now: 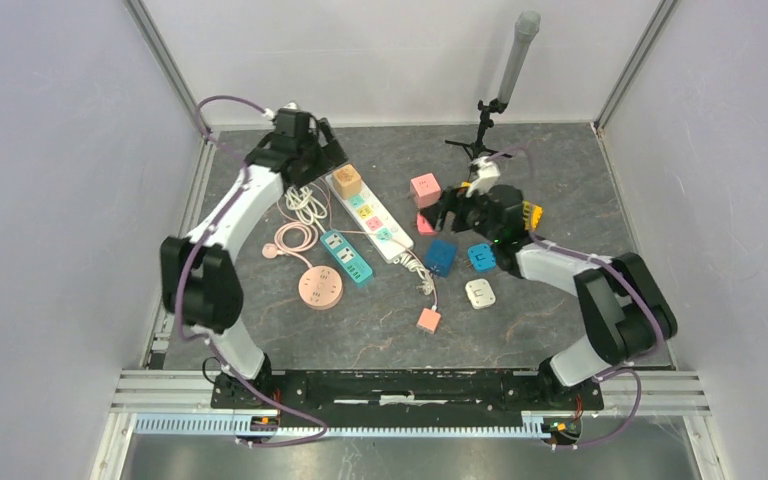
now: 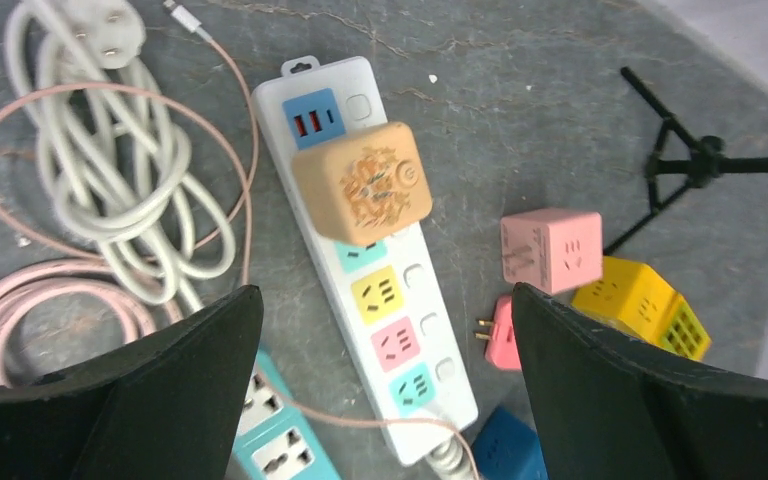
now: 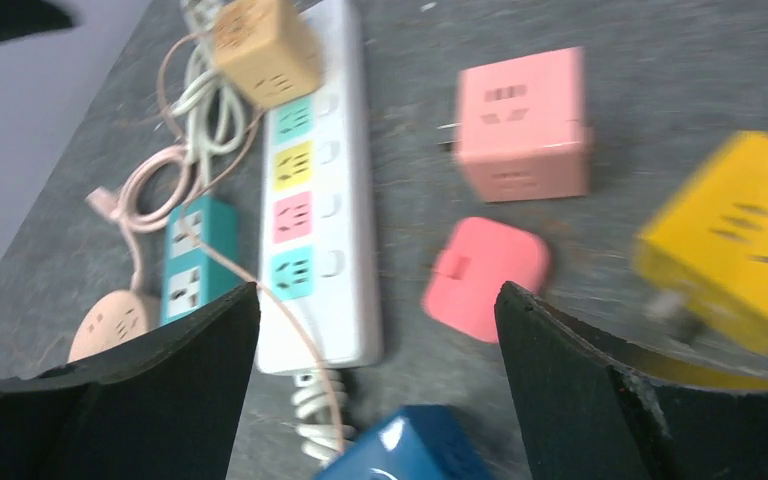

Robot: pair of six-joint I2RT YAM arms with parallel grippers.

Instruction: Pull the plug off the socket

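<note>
The tan cube plug [image 1: 347,181] sits on the white power strip [image 1: 371,222], at its far end, next to the strip's blue USB panel. Its prongs and the socket under it are hidden, so I cannot tell how deep it is seated. The strip lies aslant on the desk [image 1: 520,330], nearer the left arm [image 1: 230,215].

The left jaws stand wide open and empty. In the left wrist view the strip runs between the two dark fingers [image 2: 170,390], with the plug beyond their tips. From overhead the arm's wrist covers the jaws, so I cannot judge their height.

The right arm [image 1: 550,265] is over the loose cubes, well apart from the plug. Its jaws are also spread, with nothing between them. The right wrist view is smeared. The yellow cube [image 3: 740,235] is a blur, and the blue cube [image 3: 410,445] is cut off by the bottom edge. The flat pink plug [image 3: 485,275] lies just beside the pink cube [image 3: 520,122]. From above, the arm half hides both the yellow cube and the flat pink plug.
</note>
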